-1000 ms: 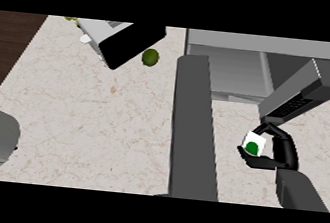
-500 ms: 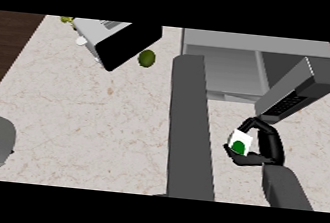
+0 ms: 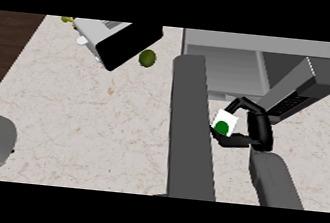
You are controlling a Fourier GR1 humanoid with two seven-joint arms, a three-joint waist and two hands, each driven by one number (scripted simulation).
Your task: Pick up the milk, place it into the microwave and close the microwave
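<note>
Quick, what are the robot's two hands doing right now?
Right hand: shut on the milk, fingers curled round it, in front of the open microwave.
Left hand: no hand shows, only a grey forearm at the view's lower left.

No readable words, brand names or numbers found anywhere. Only a plain green round mark seen on the white face of the milk (image 3: 225, 123), without lettering. Small dark rows noted on the microwave's control panel (image 3: 295, 102), just right of the milk, too small to read as figures or signs.
</note>
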